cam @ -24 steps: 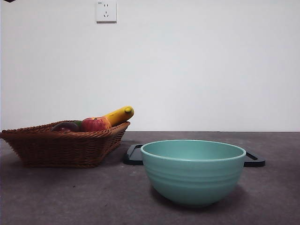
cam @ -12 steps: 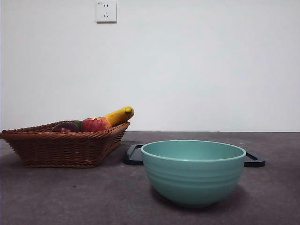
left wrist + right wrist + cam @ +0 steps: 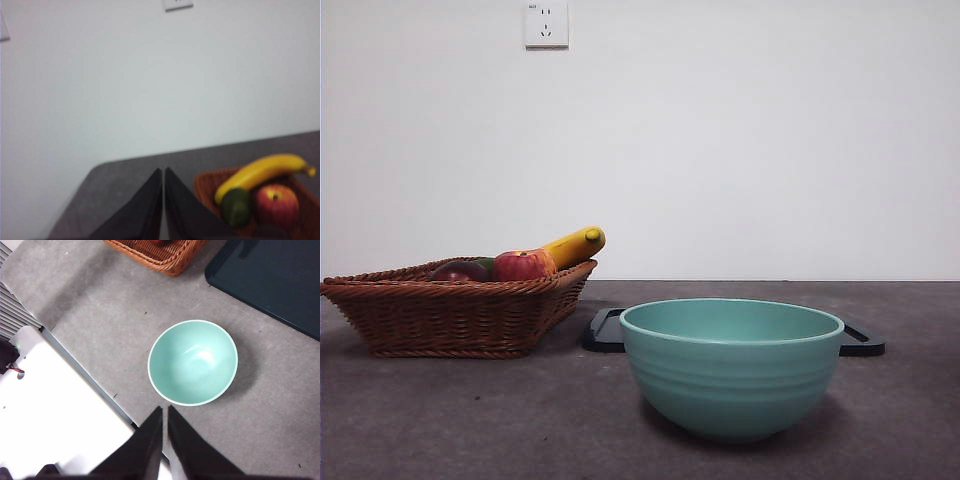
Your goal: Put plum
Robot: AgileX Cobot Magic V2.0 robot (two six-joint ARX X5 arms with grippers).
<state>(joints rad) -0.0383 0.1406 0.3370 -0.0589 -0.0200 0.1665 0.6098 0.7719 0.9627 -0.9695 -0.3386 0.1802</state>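
The plum [image 3: 458, 270] is a dark maroon fruit lying low in the wicker basket [image 3: 450, 315] at the left; only its top shows over the rim. A red-and-yellow apple [image 3: 523, 265] and a banana [image 3: 575, 244] lie beside it. In the left wrist view my left gripper [image 3: 163, 171] hovers shut and empty, high beside the basket [image 3: 205, 182]; the plum's top just shows there at the bottom edge. My right gripper [image 3: 164, 409] is shut and empty, high above the table near the teal bowl [image 3: 192, 362]. Neither arm shows in the front view.
The teal bowl [image 3: 732, 365] stands in front at the middle. A flat black tray [image 3: 605, 330] lies behind it. A dark green fruit [image 3: 236, 207] sits in the basket beside the apple [image 3: 276, 204]. A white panel [image 3: 65, 405] lies below the right gripper.
A small dark tip at the front view's top left corner one second ago has gone out of view. The fruit, basket and bowl have not moved.
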